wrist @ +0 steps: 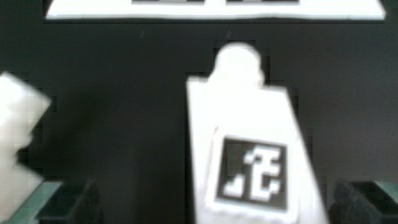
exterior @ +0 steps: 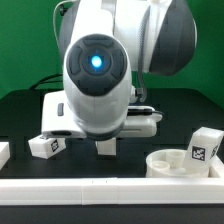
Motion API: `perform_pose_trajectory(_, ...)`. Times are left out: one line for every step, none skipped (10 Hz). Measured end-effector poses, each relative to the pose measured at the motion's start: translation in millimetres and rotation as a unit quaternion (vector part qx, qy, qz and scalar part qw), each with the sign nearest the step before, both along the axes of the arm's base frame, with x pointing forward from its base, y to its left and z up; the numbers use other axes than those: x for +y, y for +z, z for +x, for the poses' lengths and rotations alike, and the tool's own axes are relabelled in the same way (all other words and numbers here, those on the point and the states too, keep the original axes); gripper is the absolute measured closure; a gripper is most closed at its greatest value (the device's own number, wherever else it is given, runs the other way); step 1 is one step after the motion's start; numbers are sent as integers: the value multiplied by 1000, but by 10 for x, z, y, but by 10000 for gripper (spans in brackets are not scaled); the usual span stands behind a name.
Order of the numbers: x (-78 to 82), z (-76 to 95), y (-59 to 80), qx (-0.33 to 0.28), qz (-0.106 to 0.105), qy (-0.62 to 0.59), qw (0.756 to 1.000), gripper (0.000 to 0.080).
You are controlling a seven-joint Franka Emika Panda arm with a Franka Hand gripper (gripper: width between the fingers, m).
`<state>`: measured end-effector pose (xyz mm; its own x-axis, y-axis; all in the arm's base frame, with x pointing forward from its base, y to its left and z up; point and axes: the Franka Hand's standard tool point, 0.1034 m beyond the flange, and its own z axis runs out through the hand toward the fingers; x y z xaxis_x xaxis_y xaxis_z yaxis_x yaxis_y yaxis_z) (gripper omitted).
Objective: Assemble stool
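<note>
White leg point(wrist: 246, 110): lies flat on the black tabletop point(wrist: 125, 60), straight beneath my hand. Its square black-and-white tag point(wrist: 254, 170) faces up at me, and its narrower rounded end points away from my hand.
Hand point(wrist: 214, 207): spread wide apart and clamped on nothing, hovering low over the tagged end of the leg.
Fingers point(wrist: 61, 204): one dark tip stands on each side of the leg. A strip of black tabletop shows between each tip and the leg, so neither touches it.
Marker board point(wrist: 214, 8): flat on the tabletop past the leg's far end, apart from the leg.
White shape point(wrist: 22, 110): off to one side of my hand and blurred; I cannot tell which part it is.
Seat point(exterior: 168, 162): a round shallow white ring on the tabletop, near my hand on the exterior view's right.
Second leg point(exterior: 204, 150): on the seat's side away from my hand, standing tilted inside its rim, with the tag showing.
Third leg point(exterior: 47, 146): near my hand on the opposite side, the exterior view's left. It sits on the tabletop with its tag showing.
Rail point(exterior: 100, 190): long and white, running across the tabletop edge nearest the exterior camera, apart from my hand.
Arm point(exterior: 98, 70): in the exterior view my own white body hides only part of the leg that lies under my hand.
</note>
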<state>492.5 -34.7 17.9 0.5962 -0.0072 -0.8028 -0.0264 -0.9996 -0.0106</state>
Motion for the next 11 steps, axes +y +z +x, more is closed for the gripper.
perform_pose_trajectory(13, 25, 1, -8, 0, 2, 1000, 151)
perform_pose_trajectory(11, 22, -14, -10, 0, 2, 1000, 151)
perform_pose_trajectory(4, 15, -50, -14, -1, 2, 1000, 151)
perform_pose_trajectory(0, -1, -92, -17, -2, 2, 1000, 151)
perform_pose_trajectory(6, -12, -115, -18, -3, 2, 1000, 151)
perform_pose_trajectory(20, -11, -133, -21, -4, 3, 1000, 151)
perform_pose_trajectory(35, -10, -141, -22, -4, 4, 1000, 263)
perform_pose_trajectory(43, -7, -143, -22, -4, 5, 1000, 398)
perform_pose_trajectory(51, -6, -142, -22, -3, 5, 1000, 398)
perform_pose_trajectory(54, -4, -142, -23, -3, 6, 1000, 476)
perform_pose_trajectory(50, -4, -142, -23, -3, 5, 1000, 476)
